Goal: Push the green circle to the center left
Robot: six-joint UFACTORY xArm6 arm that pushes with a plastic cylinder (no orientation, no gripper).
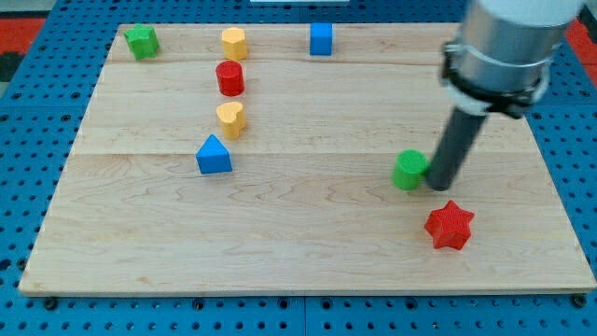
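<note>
The green circle point(408, 170) sits on the wooden board point(308, 252) at the view's right of centre. My tip point(437, 186) is right beside it, touching its right side. The dark rod rises from the tip to the arm's grey body at the view's top right.
A red star point(450, 225) lies just below my tip. A blue triangle point(214, 156), a yellow heart point(229, 119) and a red cylinder point(229, 77) stand left of centre. A green star point(142, 41), a yellow block point(233, 43) and a blue cube point(321, 38) line the top edge.
</note>
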